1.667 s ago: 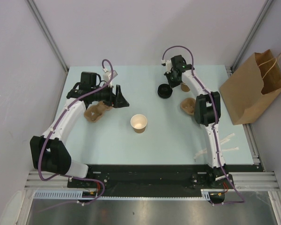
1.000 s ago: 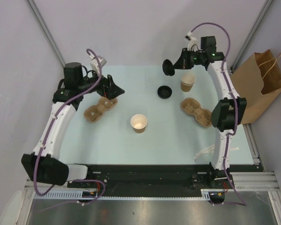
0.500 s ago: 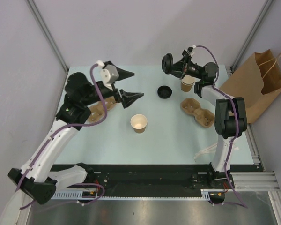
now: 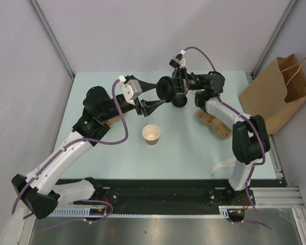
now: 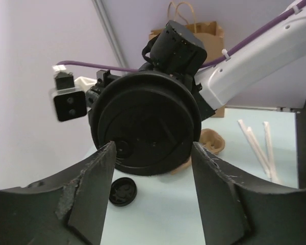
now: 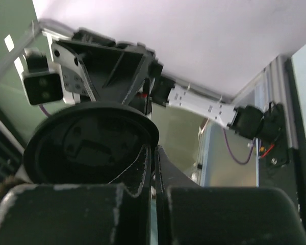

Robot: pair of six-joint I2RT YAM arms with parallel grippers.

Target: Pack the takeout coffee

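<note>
- The takeout coffee [image 4: 151, 134] stands upright and open-mouthed on the bench [image 4: 188, 153]. It is below both grippers and on their near side, apart from each and touched by neither.
- The left gripper [image 5: 153, 147] is spread wide and carries nothing. Its fingers [image 5: 89, 194] frame a black lid [image 5: 145, 130] just ahead of them, with no contact that I can see.
- The right gripper [image 6: 153, 153] pinches that black lid by its edge, jaws nearly together, and holds it face-on to the left gripper above the bench.
- A second lid [image 4: 179, 102] lies on the bench under the right gripper. A cup tray [image 4: 215, 122] lies alongside the right forearm, and a paper bag [image 4: 275, 94] stands well off to its outer side.
- The cup shows only a pale inside and looks empty, so I judge it very light and easy to tip or slide with a nudge.
- Its paper wall is thin and soft, and a hard squeeze mid-wall would likely dent or oval it. The rolled rim is probably the stiffest part.
- The best hold is probably a gentle one across the wall just under the rim, or with one finger inside and one outside the rim. The kraft surface should give fair friction.
</note>
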